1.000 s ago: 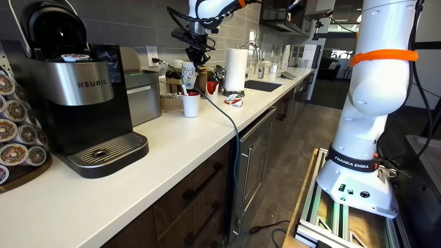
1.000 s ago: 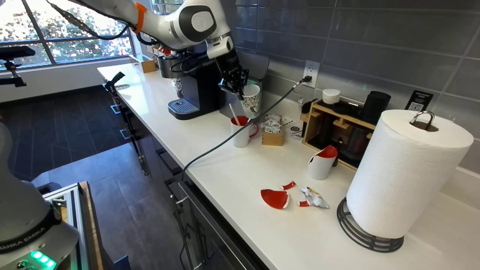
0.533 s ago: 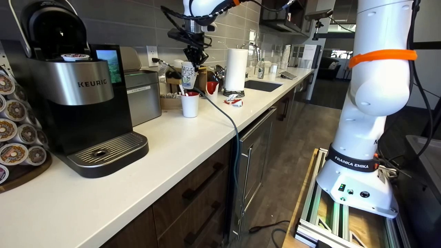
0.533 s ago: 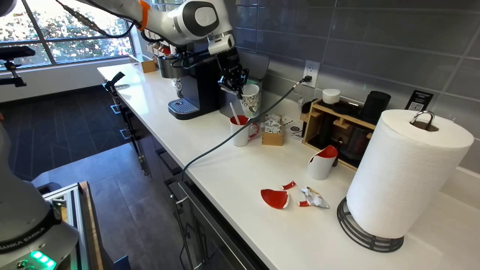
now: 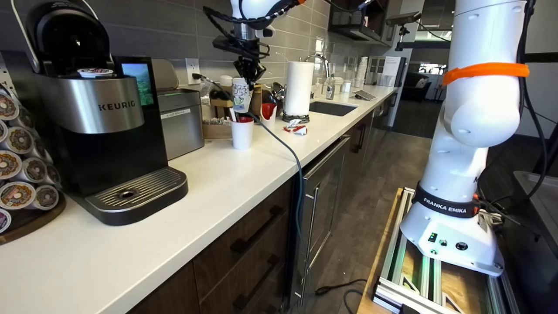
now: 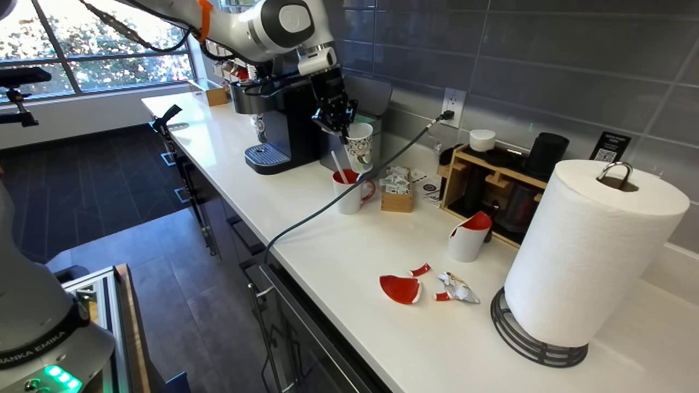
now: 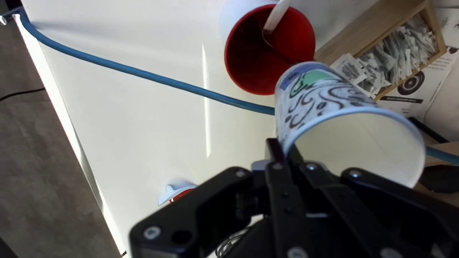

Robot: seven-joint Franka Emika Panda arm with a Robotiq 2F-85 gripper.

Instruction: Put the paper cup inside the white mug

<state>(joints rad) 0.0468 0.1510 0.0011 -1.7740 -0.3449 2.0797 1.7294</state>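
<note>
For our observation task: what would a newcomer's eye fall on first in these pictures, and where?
Probably the patterned paper cup, pinched near its rim by the hand above the counter, close to the white mug with its red inside. Next, the broken mug and the large red shard lying on the counter; in an exterior view both show between the white mug and the tall paper-towel roll.
</note>
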